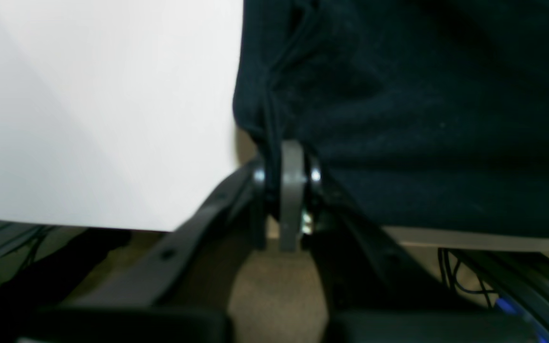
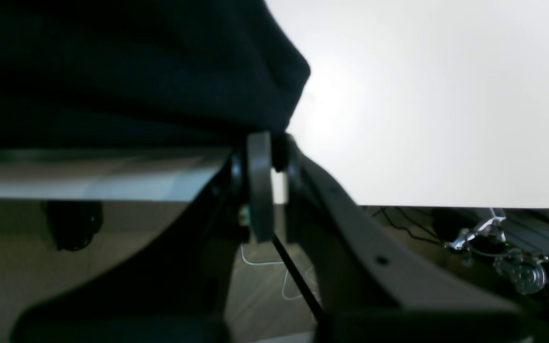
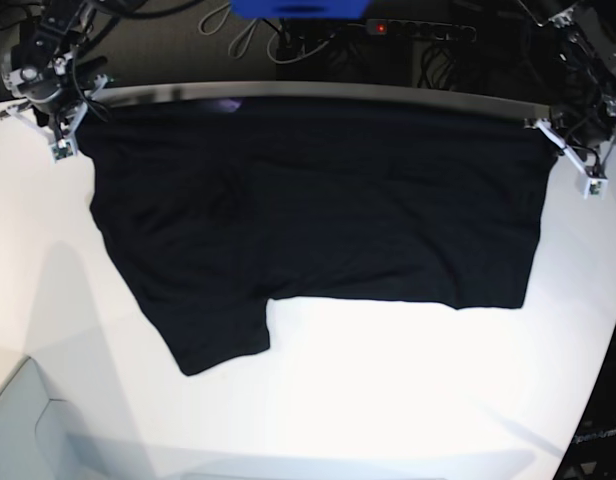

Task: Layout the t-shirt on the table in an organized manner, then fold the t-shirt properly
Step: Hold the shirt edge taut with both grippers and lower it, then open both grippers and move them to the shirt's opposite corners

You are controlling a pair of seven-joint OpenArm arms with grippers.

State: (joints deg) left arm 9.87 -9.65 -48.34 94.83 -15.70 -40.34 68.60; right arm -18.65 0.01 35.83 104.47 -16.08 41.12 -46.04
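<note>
Lying spread across the surface [image 3: 408,400] toward 12 o'clock, the black shirt [image 3: 318,220] is mostly flat, one sleeve trailing to 7 o'clock. The left claw [image 1: 288,164] pinches its corner at 3 o'clock, the right claw [image 2: 267,152] the corner at 10 o'clock. Bare white surface opens toward 6 o'clock.

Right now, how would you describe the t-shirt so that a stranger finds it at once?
Look at the big white table. Along its far edge lies the t-shirt, stretched between the left gripper and right gripper. It is the only black cloth there.
</note>
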